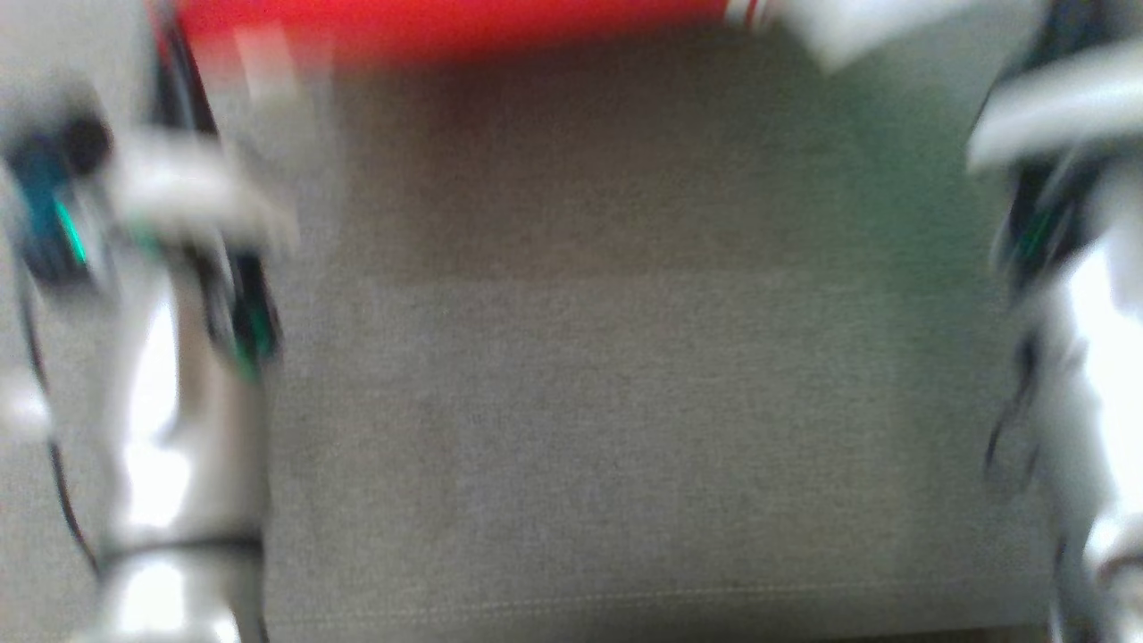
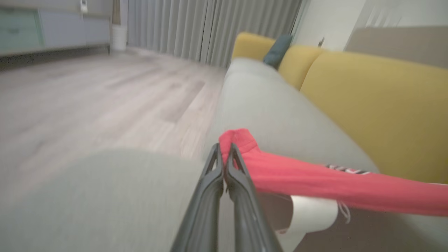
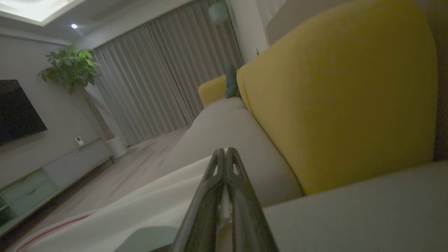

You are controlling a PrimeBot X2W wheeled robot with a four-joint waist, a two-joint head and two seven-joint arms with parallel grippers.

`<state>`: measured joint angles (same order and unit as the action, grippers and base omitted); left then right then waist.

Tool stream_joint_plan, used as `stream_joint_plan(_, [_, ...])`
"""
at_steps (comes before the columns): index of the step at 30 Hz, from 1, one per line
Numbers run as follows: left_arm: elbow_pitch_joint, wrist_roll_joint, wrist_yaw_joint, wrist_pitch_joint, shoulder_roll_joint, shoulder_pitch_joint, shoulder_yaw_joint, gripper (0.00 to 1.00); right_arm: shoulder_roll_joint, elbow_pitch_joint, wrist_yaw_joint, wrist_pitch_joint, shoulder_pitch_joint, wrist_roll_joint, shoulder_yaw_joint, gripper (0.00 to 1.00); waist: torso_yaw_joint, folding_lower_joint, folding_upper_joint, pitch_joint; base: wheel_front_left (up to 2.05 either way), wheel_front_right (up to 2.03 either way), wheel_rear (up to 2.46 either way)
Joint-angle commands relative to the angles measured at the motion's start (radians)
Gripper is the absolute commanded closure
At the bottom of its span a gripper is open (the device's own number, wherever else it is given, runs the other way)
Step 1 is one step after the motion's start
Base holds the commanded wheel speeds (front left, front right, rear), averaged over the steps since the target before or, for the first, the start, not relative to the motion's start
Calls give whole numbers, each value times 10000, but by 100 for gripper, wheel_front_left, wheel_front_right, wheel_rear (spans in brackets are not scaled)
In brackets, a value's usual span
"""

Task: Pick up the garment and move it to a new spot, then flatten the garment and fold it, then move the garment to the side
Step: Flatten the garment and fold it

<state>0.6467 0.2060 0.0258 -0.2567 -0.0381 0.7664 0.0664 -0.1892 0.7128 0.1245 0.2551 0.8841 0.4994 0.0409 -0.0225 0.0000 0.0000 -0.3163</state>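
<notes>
The garment (image 1: 446, 22) is a bright red blur stretched along the top of the head view, with a white panel at its right end. In the left wrist view my left gripper (image 2: 224, 147) is shut on a bunched red corner of the garment (image 2: 315, 182), which runs taut to the right above the grey seat, a white panel hanging under it. In the right wrist view my right gripper (image 3: 224, 150) is shut on the garment's white cloth (image 3: 140, 206), which has a red stripe near its edge. My pale forearms (image 1: 179, 402) flank the head view, blurred.
The grey sofa seat (image 1: 607, 402) lies below the garment. Yellow back cushions (image 2: 378, 105) and a teal pillow (image 2: 278, 50) stand behind it. Wooden floor (image 2: 87, 98) lies beside the sofa, with a low cabinet (image 3: 70, 164), a plant (image 3: 70, 66) and curtains beyond.
</notes>
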Motion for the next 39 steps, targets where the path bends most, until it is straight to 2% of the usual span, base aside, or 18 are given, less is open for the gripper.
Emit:
stream_joint_plan(1, [-253,271,26,-49,-310,-1056,709,100,-53,-341,62,6,-923,514,537,100,-201,0,0,583,0,0,0])
stream_joint_plan(4, [-364,430,-29,-50,-155,-2746,725,100,-81,-550,62,-163,-2524,1145,1316,100,-360,0,0,1103,0,0,0])
stream_joint_plan(6, [-394,538,-40,-50,-138,-3243,647,100,-92,-643,62,-212,-2991,1330,1500,100,-409,0,0,1285,0,0,0])
stream_joint_plan(9, [-447,1450,10,-50,-128,-4471,-25,100,-150,-935,62,-407,-4225,1875,1832,100,-453,0,0,1774,0,0,0])
stream_joint_plan(13, [-713,2025,344,-50,-125,-5790,-1043,100,-288,-1280,62,-662,-5574,2171,2114,100,-458,0,0,2439,0,0,0])
stream_joint_plan(19, [-1292,2279,720,-50,-123,-7284,-1809,100,-383,-1914,62,-1391,-7253,2360,2233,100,-401,0,0,3118,0,0,0])
stream_joint_plan(24, [-1871,2267,995,-51,-123,-7751,-1632,100,-524,-2921,62,-1979,-8153,2406,1801,100,-294,0,0,3194,0,0,0])
stream_joint_plan(28, [-2246,1600,990,-51,-123,-7537,-1472,100,-497,-3792,62,-2392,-8187,2230,1439,100,-215,0,0,3080,0,0,0])
stream_joint_plan(33, [-2282,1043,686,-51,-122,-6370,-1481,100,-417,-4516,62,-2729,-7318,1851,962,100,24,0,0,2491,0,0,0])
stream_joint_plan(39, [-1689,576,438,-51,-122,-4506,-1586,100,-263,-4199,62,-2832,-5317,1284,756,100,274,0,0,1472,0,0,0])
